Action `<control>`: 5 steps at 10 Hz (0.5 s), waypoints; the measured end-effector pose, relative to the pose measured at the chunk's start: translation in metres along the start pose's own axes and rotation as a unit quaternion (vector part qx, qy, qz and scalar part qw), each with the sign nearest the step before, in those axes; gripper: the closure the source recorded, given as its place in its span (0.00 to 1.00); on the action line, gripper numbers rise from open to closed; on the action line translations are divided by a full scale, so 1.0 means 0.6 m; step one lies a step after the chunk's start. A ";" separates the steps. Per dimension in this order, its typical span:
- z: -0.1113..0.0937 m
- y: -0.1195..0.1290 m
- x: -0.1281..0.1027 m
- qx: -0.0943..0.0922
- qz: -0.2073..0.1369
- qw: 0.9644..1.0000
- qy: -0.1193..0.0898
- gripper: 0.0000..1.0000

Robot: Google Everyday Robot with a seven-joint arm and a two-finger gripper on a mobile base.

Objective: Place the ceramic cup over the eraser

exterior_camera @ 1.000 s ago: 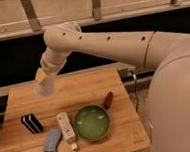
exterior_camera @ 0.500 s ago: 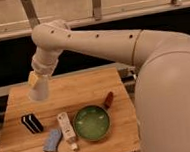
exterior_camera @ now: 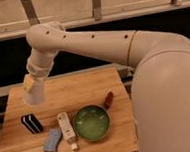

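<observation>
The ceramic cup (exterior_camera: 34,97) is small, white and tapered. It hangs upside down at the end of my arm, above the left part of the wooden table (exterior_camera: 84,89). My gripper (exterior_camera: 32,87) is shut on it from above. The eraser (exterior_camera: 31,123), a black block with white stripes on its edges, lies on the table below the cup and slightly nearer the front. The cup is clear of the eraser and not touching it.
A white bottle-like object (exterior_camera: 66,129) lies right of the eraser, with a blue-grey wavy flat object (exterior_camera: 52,140) by the front edge. A green bowl (exterior_camera: 91,123) and a small reddish-brown object (exterior_camera: 108,99) sit at the right. A dark ledge and rail run behind the table.
My arm has swung slightly left with the cup, bringing it from above the table's back edge to just above and behind the eraser.
</observation>
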 end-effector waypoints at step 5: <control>0.009 0.026 -0.007 0.023 -0.013 0.998 0.048 1.00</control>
